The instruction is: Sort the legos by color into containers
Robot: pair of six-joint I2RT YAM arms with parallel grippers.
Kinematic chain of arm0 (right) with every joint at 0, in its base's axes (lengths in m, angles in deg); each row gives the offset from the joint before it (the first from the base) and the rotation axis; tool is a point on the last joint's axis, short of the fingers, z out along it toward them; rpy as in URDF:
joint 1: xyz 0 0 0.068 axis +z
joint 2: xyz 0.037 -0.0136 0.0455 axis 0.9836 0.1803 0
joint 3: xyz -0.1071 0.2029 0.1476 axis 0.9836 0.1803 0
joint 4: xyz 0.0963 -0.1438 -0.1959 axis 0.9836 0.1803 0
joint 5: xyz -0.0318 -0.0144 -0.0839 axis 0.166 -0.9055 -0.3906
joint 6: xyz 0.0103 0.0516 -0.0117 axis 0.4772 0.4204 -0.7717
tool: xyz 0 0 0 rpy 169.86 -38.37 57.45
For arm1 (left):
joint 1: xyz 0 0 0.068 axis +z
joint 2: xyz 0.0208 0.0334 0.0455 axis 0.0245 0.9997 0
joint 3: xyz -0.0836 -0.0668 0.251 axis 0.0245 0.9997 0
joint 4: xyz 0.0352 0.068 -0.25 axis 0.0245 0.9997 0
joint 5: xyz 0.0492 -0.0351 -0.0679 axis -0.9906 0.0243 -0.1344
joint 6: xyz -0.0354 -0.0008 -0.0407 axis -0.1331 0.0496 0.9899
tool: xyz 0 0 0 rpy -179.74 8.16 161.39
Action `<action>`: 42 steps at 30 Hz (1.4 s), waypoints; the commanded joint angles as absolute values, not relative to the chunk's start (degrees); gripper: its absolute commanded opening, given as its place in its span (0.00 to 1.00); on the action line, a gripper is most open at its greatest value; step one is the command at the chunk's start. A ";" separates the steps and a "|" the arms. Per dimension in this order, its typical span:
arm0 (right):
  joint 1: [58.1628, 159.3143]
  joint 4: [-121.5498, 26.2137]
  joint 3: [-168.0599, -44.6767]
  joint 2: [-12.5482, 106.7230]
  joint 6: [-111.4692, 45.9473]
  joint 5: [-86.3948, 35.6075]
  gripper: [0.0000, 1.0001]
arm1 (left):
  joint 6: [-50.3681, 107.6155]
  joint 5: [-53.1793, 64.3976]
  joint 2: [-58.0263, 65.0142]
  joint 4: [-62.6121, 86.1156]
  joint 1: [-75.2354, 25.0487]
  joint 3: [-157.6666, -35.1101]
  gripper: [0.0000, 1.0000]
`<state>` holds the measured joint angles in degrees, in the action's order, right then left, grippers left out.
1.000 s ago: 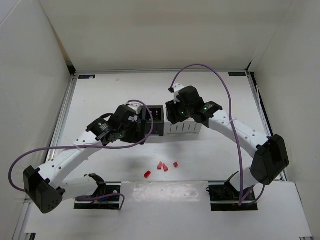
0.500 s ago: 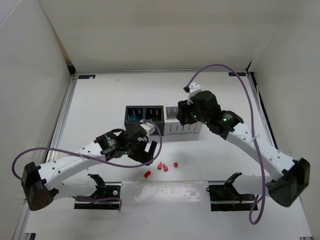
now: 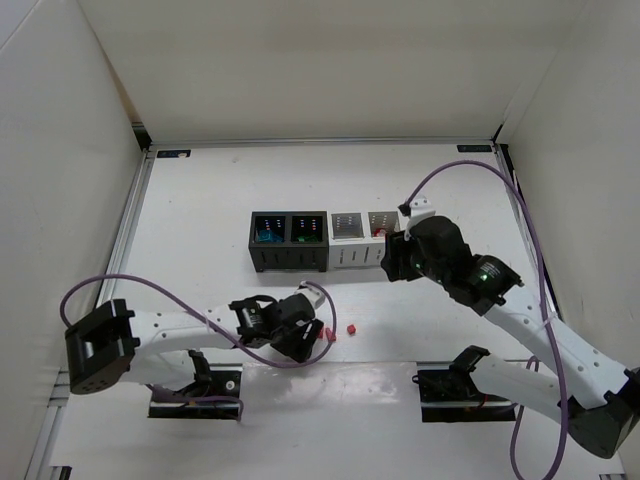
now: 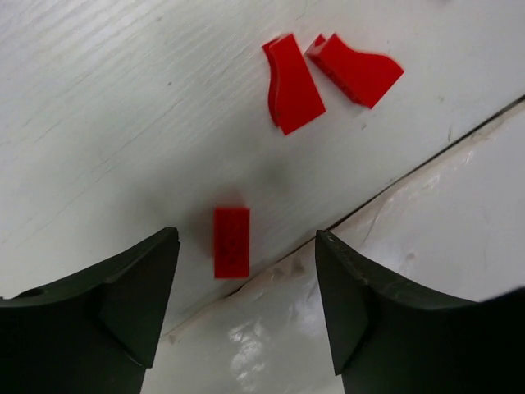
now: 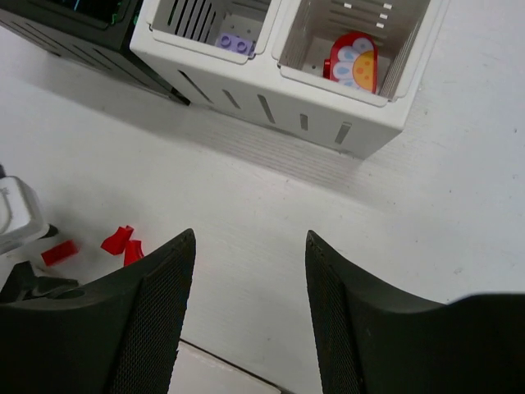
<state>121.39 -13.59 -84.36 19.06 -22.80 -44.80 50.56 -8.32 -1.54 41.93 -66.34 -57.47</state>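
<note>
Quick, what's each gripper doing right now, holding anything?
Left gripper: open, holding nothing, jaws either side of a red brick.
Right gripper: open, empty, in front of the white bins.

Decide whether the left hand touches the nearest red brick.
Apart: the left wrist view shows bare table between the red brick and the left hand.

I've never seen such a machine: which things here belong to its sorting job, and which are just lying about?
Job: loose red bricks, black bins, white bins, lilac brick inside one, red piece inside the other.
Lying about: nothing; the purple cables and black base plates are parts of the robot.
</note>
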 commanded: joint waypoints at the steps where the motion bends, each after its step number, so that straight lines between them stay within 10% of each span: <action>1: 121.89 -12.14 -84.08 17.25 -20.86 -47.18 0.60 | 51.49 -9.86 1.38 34.87 -67.50 -57.70 0.76; 8: 120.83 -10.65 -84.44 16.28 -20.51 -47.36 0.60 | 52.38 -13.02 7.98 39.33 -71.19 -61.39 0.52; 25: 120.04 -11.00 -84.17 14.79 -21.30 -46.13 0.60 | 56.06 -14.78 3.50 45.23 -72.68 -57.54 0.55; 31: 120.13 -11.26 -83.73 14.70 -20.42 -46.22 0.60 | 56.33 -13.64 2.79 45.76 -74.00 -57.88 0.26; 42: 119.87 -11.96 -83.64 13.99 -20.50 -46.83 0.60 | 55.98 -18.73 -1.15 52.44 -75.15 -61.75 0.09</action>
<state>119.84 -10.68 -83.46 15.02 -20.64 -46.20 55.61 -18.25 1.95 46.70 -74.43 -60.73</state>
